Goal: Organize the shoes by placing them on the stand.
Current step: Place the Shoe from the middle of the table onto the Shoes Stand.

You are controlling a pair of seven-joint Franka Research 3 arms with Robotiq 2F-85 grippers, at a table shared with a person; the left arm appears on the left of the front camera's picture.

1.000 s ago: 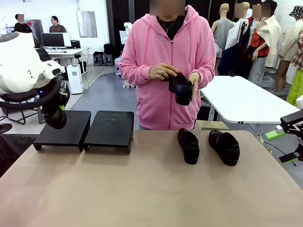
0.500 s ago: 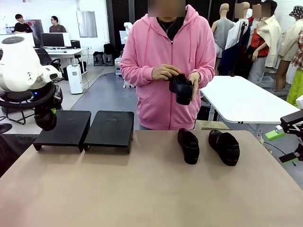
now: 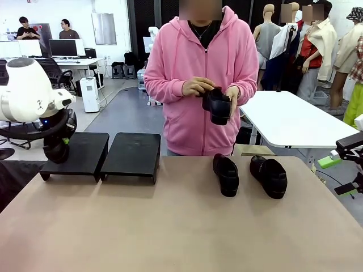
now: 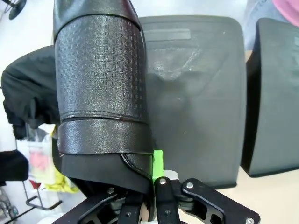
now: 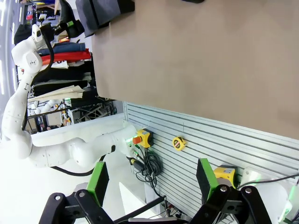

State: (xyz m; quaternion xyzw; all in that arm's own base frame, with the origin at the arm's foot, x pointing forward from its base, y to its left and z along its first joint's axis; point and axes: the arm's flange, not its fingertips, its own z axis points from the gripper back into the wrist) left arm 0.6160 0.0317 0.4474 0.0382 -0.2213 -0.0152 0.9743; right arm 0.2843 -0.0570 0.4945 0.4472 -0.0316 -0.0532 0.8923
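The left claw (image 4: 152, 173) is clamped on one black shoe (image 4: 100, 88), with the stand (image 4: 196, 93) just beyond it. The right claw (image 5: 152, 183) hangs with jaws apart, off the desk (image 3: 170, 226) edge. Two more shoes (image 3: 227, 174) lie between the claws, nearer the right one. A person (image 3: 198, 68) holds a fourth shoe (image 3: 218, 106).

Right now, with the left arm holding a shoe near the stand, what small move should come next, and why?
Probably open the left gripper to set the shoe down on the stand's left platform. It is shut on a shoe that has come down at that platform's outer edge.
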